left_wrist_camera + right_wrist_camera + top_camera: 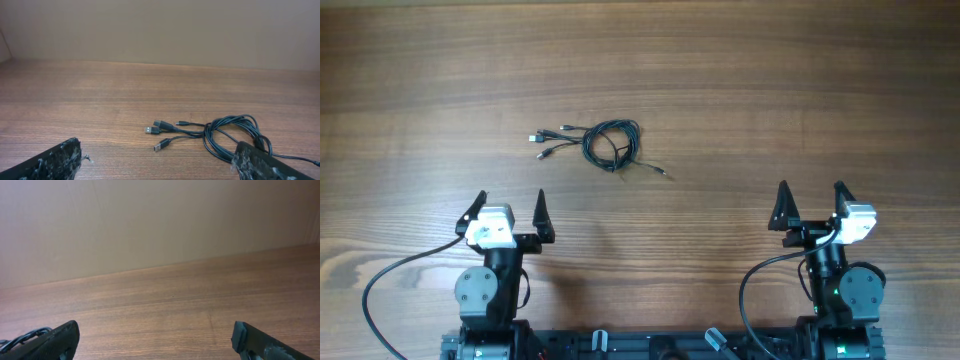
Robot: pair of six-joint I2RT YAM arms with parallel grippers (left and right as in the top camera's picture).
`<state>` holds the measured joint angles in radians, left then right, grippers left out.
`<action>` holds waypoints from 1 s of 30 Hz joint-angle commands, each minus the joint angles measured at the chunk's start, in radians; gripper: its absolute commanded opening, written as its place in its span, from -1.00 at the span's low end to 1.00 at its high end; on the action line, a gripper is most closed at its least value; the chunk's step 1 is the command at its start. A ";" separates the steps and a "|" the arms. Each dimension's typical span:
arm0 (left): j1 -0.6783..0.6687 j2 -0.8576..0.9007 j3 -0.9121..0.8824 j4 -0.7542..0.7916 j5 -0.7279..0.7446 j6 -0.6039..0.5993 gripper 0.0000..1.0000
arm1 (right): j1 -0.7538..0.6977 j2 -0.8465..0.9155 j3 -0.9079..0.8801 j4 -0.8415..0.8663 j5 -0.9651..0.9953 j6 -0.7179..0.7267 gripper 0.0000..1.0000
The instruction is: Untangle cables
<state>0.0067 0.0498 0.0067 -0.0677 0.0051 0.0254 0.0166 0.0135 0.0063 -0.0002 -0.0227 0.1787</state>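
The cables lie as a small black coiled bundle on the wooden table, with silver-tipped plug ends fanning to the left and one thin end trailing right. In the left wrist view the coil and USB plugs lie ahead, to the right of centre. My left gripper is open and empty, near and left of the bundle. My right gripper is open and empty, well to the right. The right wrist view shows only a cable loop at its lower left edge.
The wooden table spreads all round the bundle. A plain beige wall stands behind the table's far edge. Thick black arm wires loop beside each arm base at the near edge.
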 commanded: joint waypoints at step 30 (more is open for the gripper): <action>0.005 0.003 -0.001 0.015 0.012 0.023 1.00 | -0.004 -0.003 -0.001 0.003 -0.012 0.007 1.00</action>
<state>0.0071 0.0498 0.0067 -0.0669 0.0051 0.0257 0.0166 0.0135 0.0059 -0.0002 -0.0227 0.1787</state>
